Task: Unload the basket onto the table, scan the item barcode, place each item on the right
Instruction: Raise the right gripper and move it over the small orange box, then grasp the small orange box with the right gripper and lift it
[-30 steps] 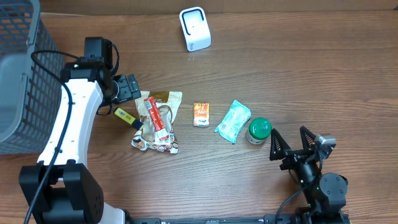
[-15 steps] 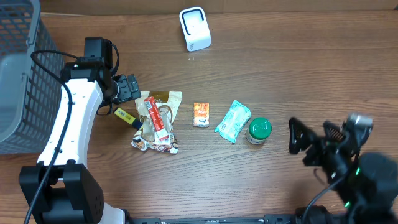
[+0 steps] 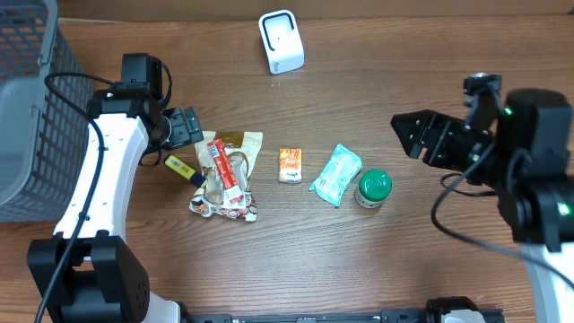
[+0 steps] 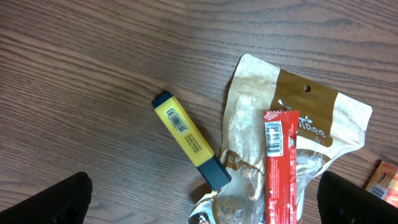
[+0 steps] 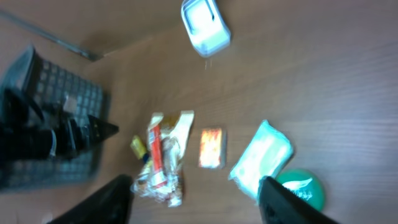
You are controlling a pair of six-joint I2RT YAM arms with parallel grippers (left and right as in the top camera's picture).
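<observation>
A white barcode scanner (image 3: 282,41) stands at the back of the table. In a row across the middle lie a yellow highlighter (image 3: 184,170), a red bar (image 3: 224,170) on a tan pouch (image 3: 240,144), an orange packet (image 3: 290,165), a mint-green packet (image 3: 336,174) and a green-lidded jar (image 3: 373,187). My left gripper (image 3: 184,126) hangs open just behind the highlighter (image 4: 191,140) and red bar (image 4: 280,168), holding nothing. My right gripper (image 3: 421,136) is raised at the right, open and empty, looking down on the blurred scanner (image 5: 205,25) and jar (image 5: 301,190).
A grey mesh basket (image 3: 18,108) stands at the left edge of the table. The front end of the pouch is crinkled. The right wrist view is motion-blurred.
My right arm has lifted from the front right edge and swung back and up over the right side. Its jaws look somewhat narrower. The left arm and the items have not moved.
</observation>
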